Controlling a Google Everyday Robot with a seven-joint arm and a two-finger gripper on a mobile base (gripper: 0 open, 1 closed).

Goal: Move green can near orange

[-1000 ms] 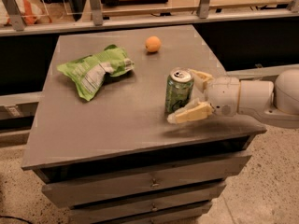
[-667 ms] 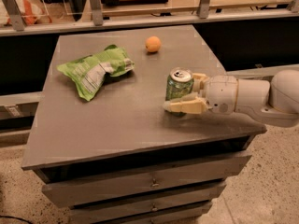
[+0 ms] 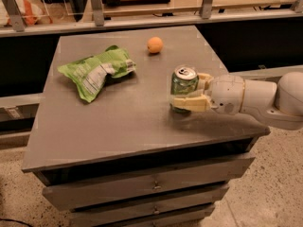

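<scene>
The green can [image 3: 182,83] is held upright just above the grey cabinet top [image 3: 118,122], right of the middle. My gripper [image 3: 188,91] reaches in from the right and its two pale fingers lie against the can, one across its lower front [image 3: 191,103], one behind its right side [image 3: 204,79]. It is shut on the can, which is just lifted off the surface. The orange [image 3: 155,45] sits near the far edge, up and to the left of the can, well apart from it.
A green-and-white chip bag [image 3: 97,71] lies on the left half of the top. A railing with metal posts [image 3: 96,4] runs behind the cabinet. Drawers [image 3: 154,185] are below the front edge. My arm [image 3: 255,98] overhangs the right edge.
The near finger has closed in against the can's front. The can has moved slightly up and to the right; the orange and bag have stayed in place.
</scene>
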